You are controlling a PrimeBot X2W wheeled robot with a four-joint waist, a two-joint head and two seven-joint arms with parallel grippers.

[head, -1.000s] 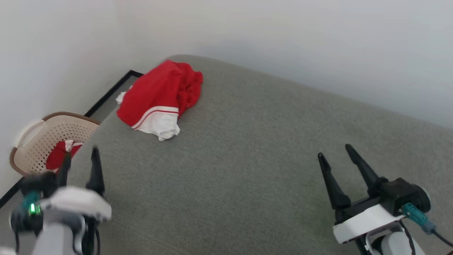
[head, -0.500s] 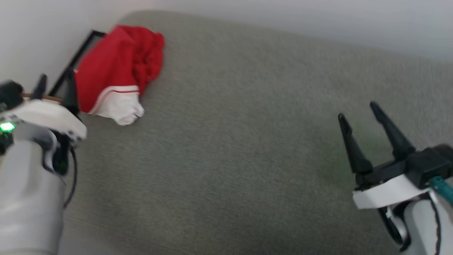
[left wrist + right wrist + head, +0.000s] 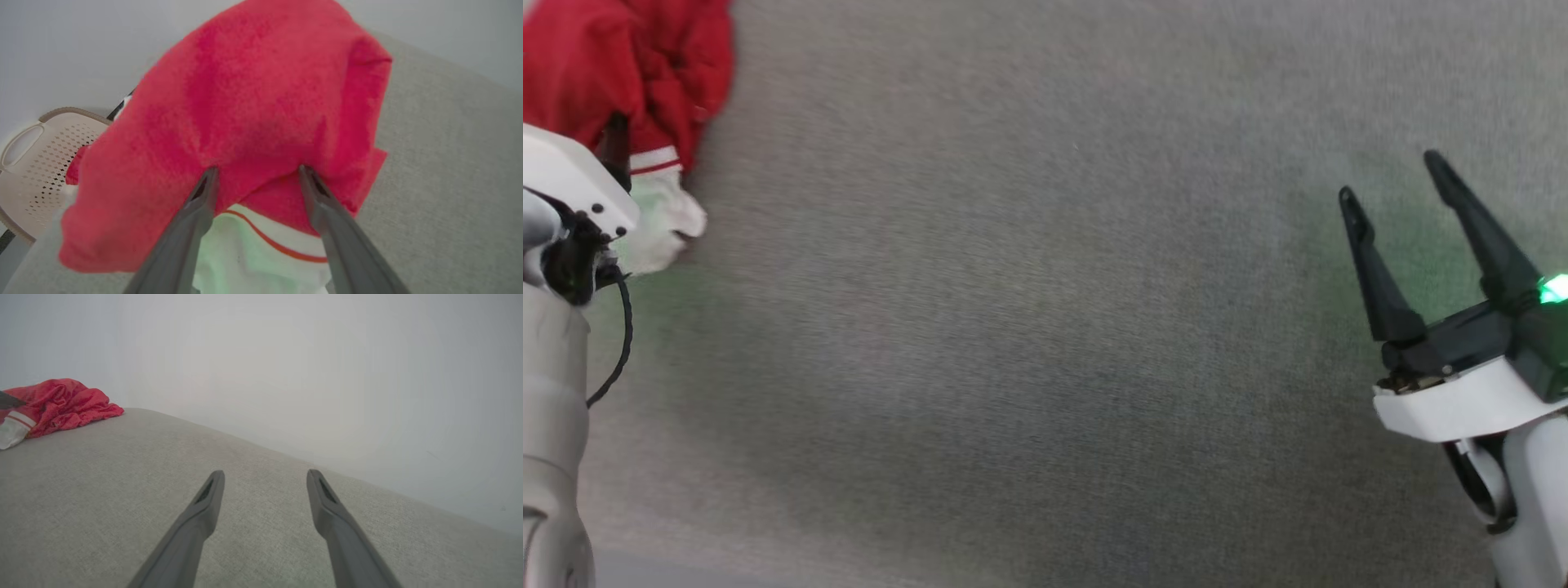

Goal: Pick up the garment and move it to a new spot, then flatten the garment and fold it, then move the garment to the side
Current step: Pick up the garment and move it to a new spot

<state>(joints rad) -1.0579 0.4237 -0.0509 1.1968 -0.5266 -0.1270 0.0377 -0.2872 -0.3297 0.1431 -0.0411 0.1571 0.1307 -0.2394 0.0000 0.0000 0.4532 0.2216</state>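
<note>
While 1 garment (image 3: 662,49) lies bunched, the left gripper (image 3: 255,171) and right gripper (image 3: 1390,176), 2 total, show jaws spread wide.

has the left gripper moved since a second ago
Yes. Though the camera shifted too, the left gripper has closed in on the shirt, which lay well ahead of it before.

The garment (image 3: 253,102) is bright red, its white sleeve end crossed by a thin red stripe at 6 o'clock in the left wrist view. At 9 o'clock there, a beige basket (image 3: 28,163) — dotted with rows of small dark holes. The surface (image 3: 1029,327) is grey, finely woven. The right gripper (image 3: 1390,176) is black at the tips, white at the base, with a green light (image 3: 1553,287); the wall (image 3: 286,375) is pale grey.
</note>
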